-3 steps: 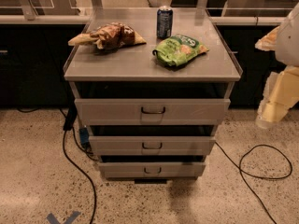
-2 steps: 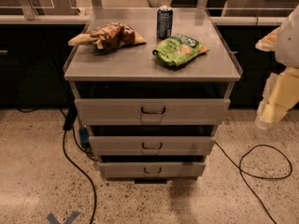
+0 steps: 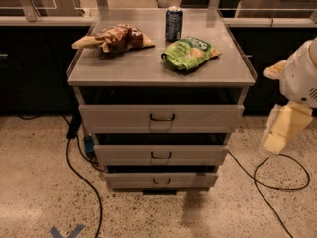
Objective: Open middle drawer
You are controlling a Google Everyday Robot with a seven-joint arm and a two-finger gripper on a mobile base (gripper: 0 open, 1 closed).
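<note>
The grey cabinet [image 3: 99,73] has three drawers stacked at its front. The middle drawer [image 3: 198,154] has a flat grey front of medium height and a small dark loop handle [image 3: 161,155]. It sits between the taller top drawer [image 3: 114,119] and the narrower bottom drawer [image 3: 129,181]. All three fronts stand a little out from the cabinet body. My gripper [image 3: 283,129] hangs at the right edge of the view, cream-coloured, well to the right of the cabinet, level with the drawers and touching nothing.
On the cabinet top lie a brown snack bag [image 3: 115,37], a green chip bag [image 3: 190,52] and a dark soda can [image 3: 174,23]. Black cables [image 3: 74,167] run over the speckled floor left and right [image 3: 277,182] of the cabinet. Dark counters stand behind.
</note>
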